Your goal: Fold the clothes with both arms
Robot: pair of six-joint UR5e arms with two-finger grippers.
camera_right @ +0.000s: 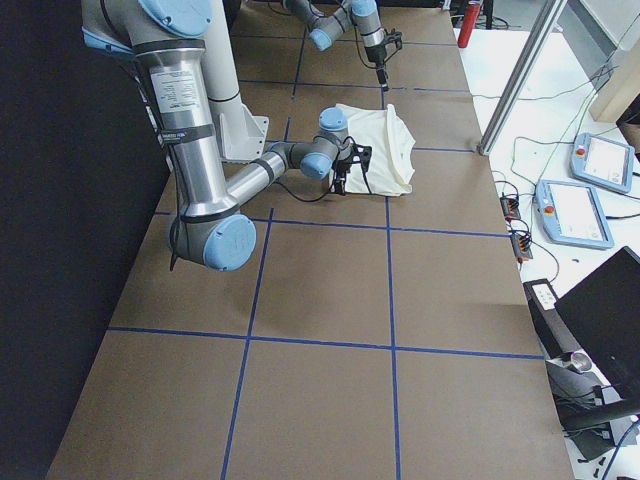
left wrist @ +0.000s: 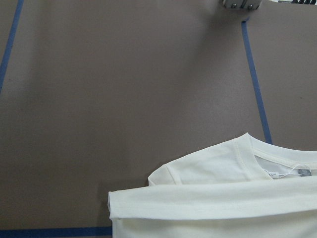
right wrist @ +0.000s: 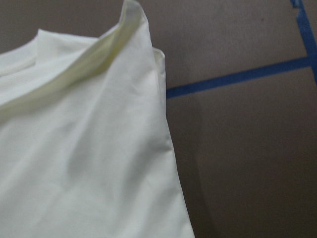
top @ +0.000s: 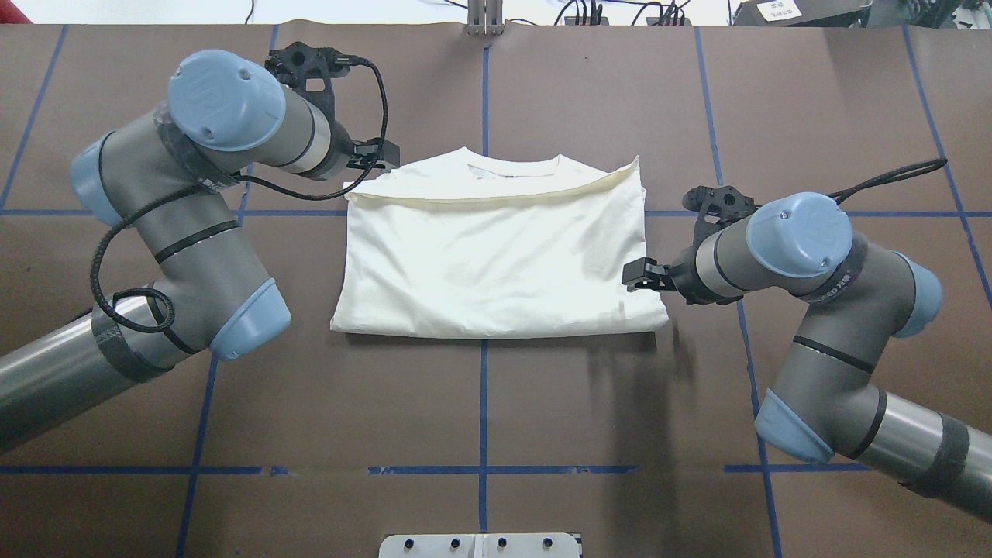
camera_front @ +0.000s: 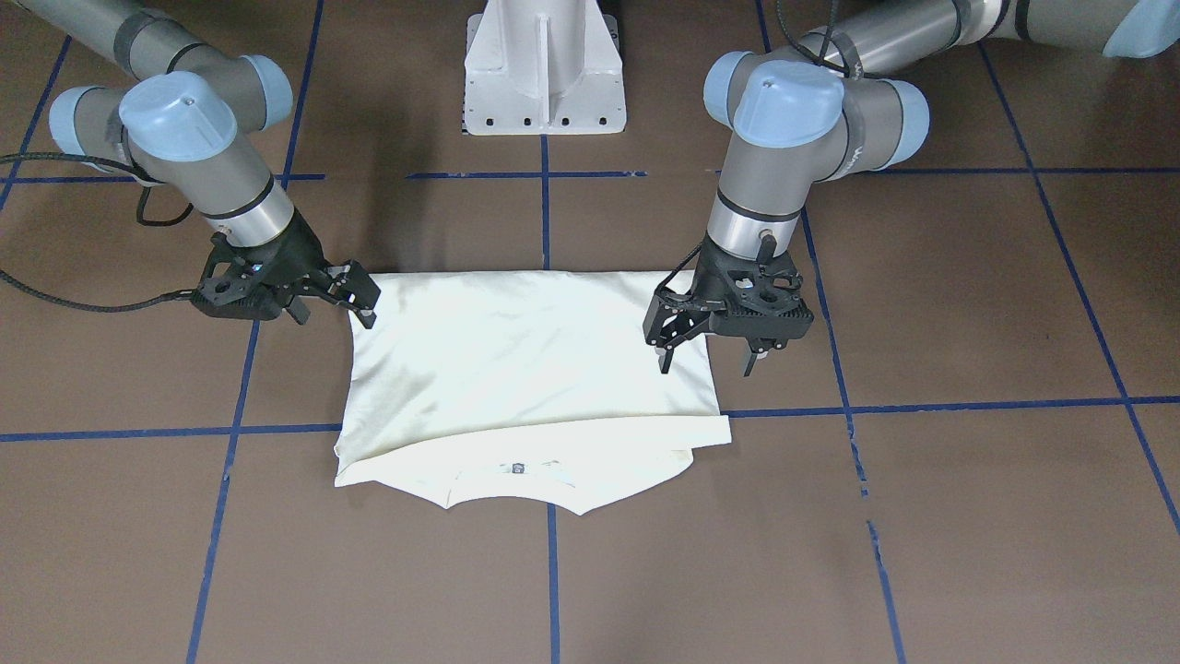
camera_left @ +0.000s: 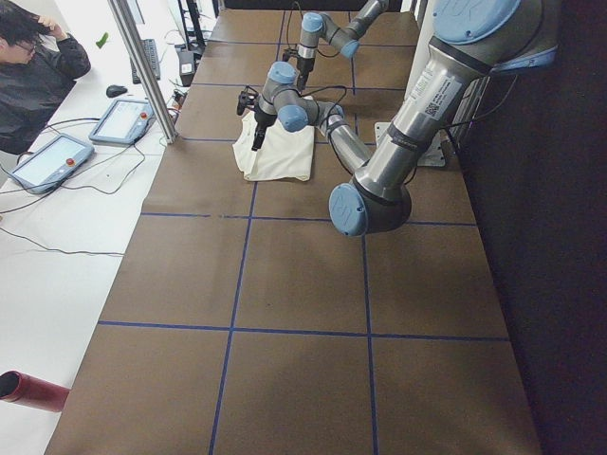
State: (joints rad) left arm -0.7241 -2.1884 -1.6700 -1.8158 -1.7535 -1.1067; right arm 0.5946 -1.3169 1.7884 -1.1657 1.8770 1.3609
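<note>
One folded cream shirt (camera_front: 525, 369) lies plain side up in the middle of the table (camera_front: 968, 304), collar away from the robot. The left gripper (camera_front: 705, 367) hangs over one side edge, jaws spread wide and empty. The right gripper (camera_front: 334, 309) sits at the opposite corner nearest the robot, jaws apart, holding nothing.

Bright, even light from above. In the overhead view soft shadows lie on the table (top: 542, 403) below the shirt (top: 496, 256). The right wrist view looks soft, perhaps out of focus. Side views go black along one edge.
</note>
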